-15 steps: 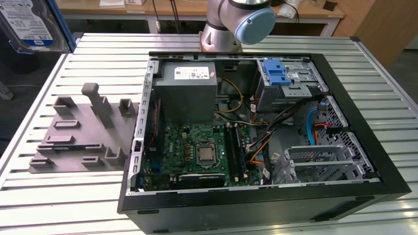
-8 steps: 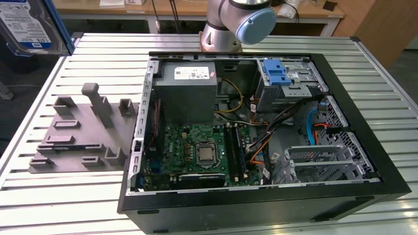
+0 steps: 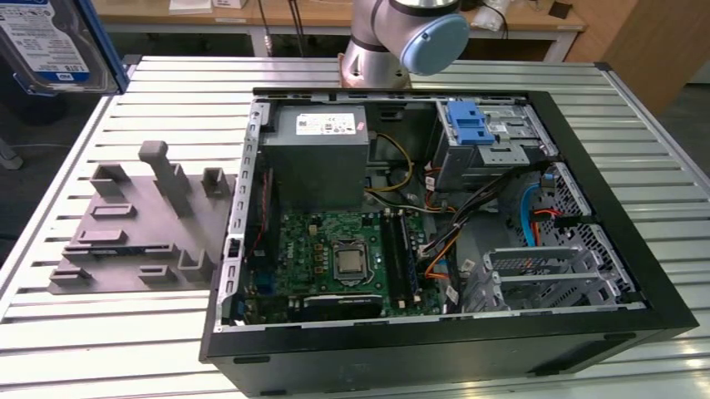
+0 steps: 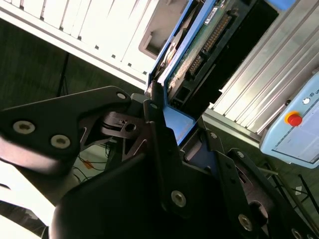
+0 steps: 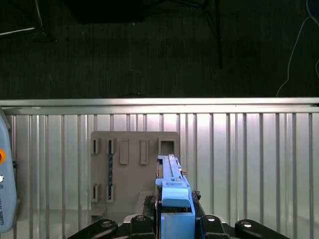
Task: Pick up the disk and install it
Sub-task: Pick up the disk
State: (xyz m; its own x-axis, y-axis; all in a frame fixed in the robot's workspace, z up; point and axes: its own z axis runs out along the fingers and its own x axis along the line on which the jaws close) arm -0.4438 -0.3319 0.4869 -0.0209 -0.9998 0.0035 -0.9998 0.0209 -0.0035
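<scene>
I count one disk (image 3: 50, 41), one open computer case (image 3: 444, 357) and one grey slotted holder (image 3: 122, 224), the last two on one slatted table (image 3: 111, 349). My gripper (image 5: 173, 211) is pinching the disk by its blue frame, held in the air, well apart from the case. The exterior view shows the disk's label side at its upper left. Both wrist views show the disk edge-on, and the second wrist view adds its green circuit board (image 4: 199, 45) and one red button (image 4: 294, 119).

The exterior view looks steeply down on the computer case (image 3: 444, 208) and slatted table (image 3: 89, 332). The first wrist view faces down from high, sharing the grey fixture (image 5: 129, 184) (table too); the second hugs the gripper (image 4: 158, 97) and disk (image 4: 195, 54).
</scene>
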